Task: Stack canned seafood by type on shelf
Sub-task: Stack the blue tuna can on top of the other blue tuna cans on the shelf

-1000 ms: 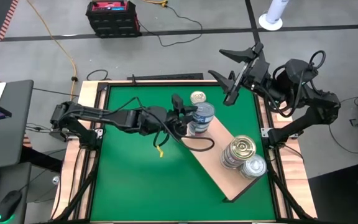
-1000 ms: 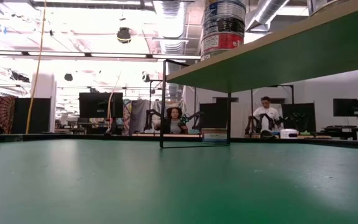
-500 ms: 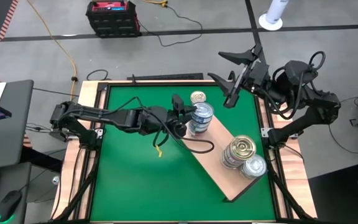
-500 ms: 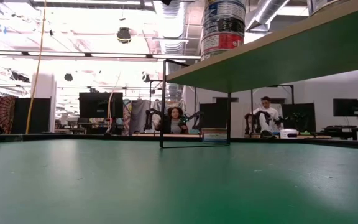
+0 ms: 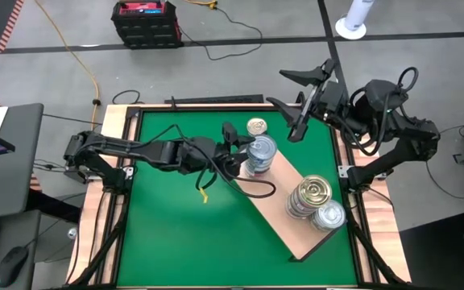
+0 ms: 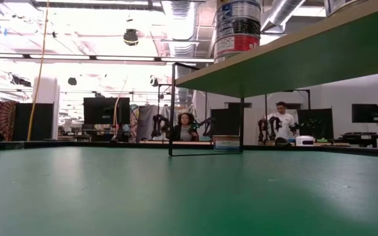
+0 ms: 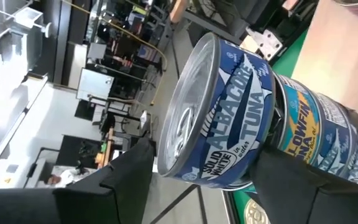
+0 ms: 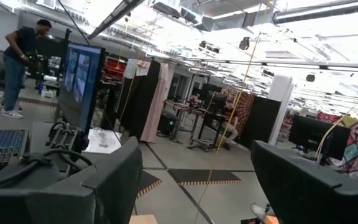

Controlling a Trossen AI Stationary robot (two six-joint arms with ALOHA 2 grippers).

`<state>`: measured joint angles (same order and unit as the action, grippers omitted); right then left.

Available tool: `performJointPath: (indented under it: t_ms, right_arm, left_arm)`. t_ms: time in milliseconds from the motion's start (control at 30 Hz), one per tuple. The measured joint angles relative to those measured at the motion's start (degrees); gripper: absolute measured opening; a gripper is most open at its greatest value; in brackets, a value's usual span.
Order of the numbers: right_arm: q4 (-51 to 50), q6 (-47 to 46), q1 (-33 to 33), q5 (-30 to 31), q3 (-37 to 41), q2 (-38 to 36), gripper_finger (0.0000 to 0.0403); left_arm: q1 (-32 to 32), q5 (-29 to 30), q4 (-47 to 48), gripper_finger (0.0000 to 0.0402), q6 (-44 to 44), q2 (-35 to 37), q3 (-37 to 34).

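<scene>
One camera hangs overhead, looking straight down; another sits at mat level, facing the room. The left wrist camera crowds the blue tuna stack, also seen overhead; the right wrist one faces the room.

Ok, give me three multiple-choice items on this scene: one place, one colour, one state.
1. The lone tin lies: A on the green mat; B on the shelf; C in a tool.
2. The albacore tin's label is: A red; B blue; C yellow.
3. The right tool is: A shut on a tin; B open, empty; C out of view.
Key: A, it sits on the mat beyond the shelf's end; B, blue wraps its side; B, its jaws stand wide in air.
</scene>
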<state>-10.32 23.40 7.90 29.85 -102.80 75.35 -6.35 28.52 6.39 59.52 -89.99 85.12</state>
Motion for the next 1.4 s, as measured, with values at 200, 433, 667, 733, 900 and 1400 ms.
performJointPath:
  t_ms: [200, 433, 667, 733, 900, 1400]
  right_arm:
    - [0.02, -0.48, 0.0, -0.04, 0.0, 0.0, 0.033]
    - [0.06, -0.97, 0.0, -0.04, 0.0, 0.0, 0.033]
    - [-0.78, -2.92, 0.0, -0.04, 0.0, 0.22, 0.033]
    - [-3.98, -5.39, 0.0, -0.04, 0.0, 0.3, 0.033]
    - [-17.79, -13.02, -0.09, 1.23, 0.06, 0.44, 0.033]
    - [-43.91, -26.6, -2.15, -5.98, 0.05, 1.08, 0.033]
  left_arm:
    - [0.47, -3.88, 3.7, 0.0249, -2.29, 2.34, -0.04]
    - [1.24, -5.77, 4.89, 0.0249, -5.64, 2.26, -0.11]
    - [1.26, -4.14, 3.45, 0.0249, -6.66, 2.26, 0.9]
    - [1.61, -4.23, 2.96, 0.0249, -7.49, 2.34, 1.78]
    - [2.01, -4.48, 4.33, 0.0249, -9.62, 2.3, 1.95]
    - [2.77, -3.0, 7.13, 0.0249, -11.82, 2.33, 1.95]
